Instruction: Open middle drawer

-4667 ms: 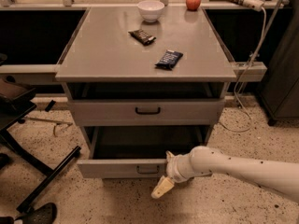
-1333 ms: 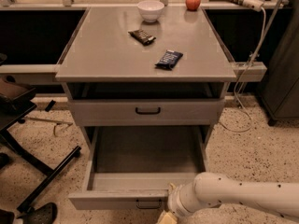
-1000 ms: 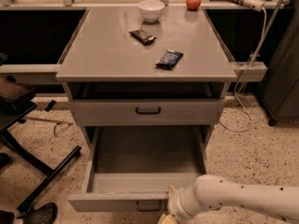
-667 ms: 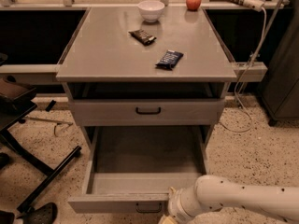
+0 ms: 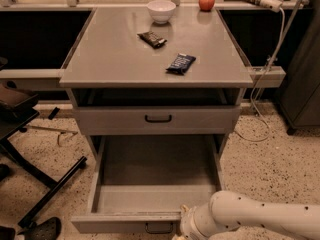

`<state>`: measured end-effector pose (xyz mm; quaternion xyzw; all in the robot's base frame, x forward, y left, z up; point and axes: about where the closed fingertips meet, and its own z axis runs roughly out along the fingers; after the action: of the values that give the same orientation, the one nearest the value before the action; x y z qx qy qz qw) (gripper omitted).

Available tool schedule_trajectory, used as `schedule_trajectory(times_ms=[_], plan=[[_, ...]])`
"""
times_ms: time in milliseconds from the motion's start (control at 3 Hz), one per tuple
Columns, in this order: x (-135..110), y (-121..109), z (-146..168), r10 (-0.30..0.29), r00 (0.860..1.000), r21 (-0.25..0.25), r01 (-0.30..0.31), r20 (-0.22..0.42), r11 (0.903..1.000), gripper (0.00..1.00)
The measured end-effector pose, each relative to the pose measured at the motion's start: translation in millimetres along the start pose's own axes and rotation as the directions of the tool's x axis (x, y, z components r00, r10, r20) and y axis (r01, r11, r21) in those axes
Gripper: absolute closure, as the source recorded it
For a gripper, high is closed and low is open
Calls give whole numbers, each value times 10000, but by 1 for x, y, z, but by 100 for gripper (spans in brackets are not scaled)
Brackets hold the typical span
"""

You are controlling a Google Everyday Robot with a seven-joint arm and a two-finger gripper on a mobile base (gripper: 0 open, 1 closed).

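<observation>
The middle drawer is the low grey one under the cabinet top. It is pulled far out, and its long grey tray is bare inside. Its low flat face panel is at the bottom edge of the camera view, with the small black bar handle fully visible. My gripper is at the front of that panel, just right of the handle, at the end of my white arm, which comes in from the lower right. Part of the gripper is hidden below the edge of the view.
A taller-faced grey drawer above is shut. On the cabinet top lie a white bowl, a red apple and two dark snack packets. An office chair base is at lower left, a cable at right.
Since the earliest frame the middle drawer has come far out toward the camera and my gripper moved with its front. Over the last second the drawer came further out and my gripper moved with it.
</observation>
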<state>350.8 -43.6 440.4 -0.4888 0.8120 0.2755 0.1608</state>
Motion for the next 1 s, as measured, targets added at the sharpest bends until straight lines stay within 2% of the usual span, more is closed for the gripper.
schedule_trajectory(times_ms=[333,1000], plan=[[9,17,0,285,9993,-156,-289,-257,9995,0],[14,29,-1,345,9991,-465,-357,-261,9983,0]])
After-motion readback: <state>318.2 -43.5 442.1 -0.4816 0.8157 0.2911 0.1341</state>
